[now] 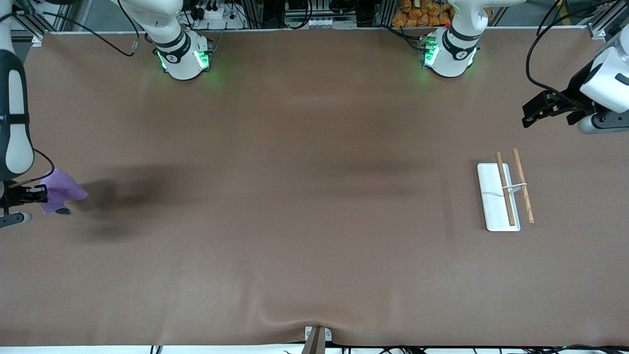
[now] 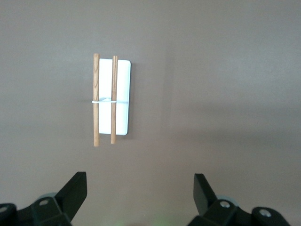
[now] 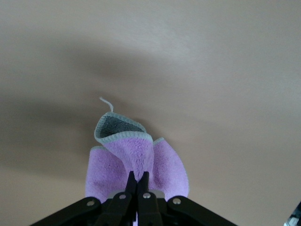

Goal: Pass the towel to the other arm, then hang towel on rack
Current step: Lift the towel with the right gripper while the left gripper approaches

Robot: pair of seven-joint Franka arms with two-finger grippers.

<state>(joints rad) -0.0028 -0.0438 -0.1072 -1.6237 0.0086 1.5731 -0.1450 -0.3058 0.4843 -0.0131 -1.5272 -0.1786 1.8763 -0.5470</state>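
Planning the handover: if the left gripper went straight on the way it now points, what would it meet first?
Probably bare table: the open left gripper points down, and the rack lies off its line, though depth is unclear.

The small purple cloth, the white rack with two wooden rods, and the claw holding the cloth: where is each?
Purple towel (image 3: 162, 165): right wrist view, on its fluffy folded face.
White rack (image 1: 493, 196): front view, on its flat base.
Right gripper (image 3: 137, 181): right wrist view, between its shut fingertips.
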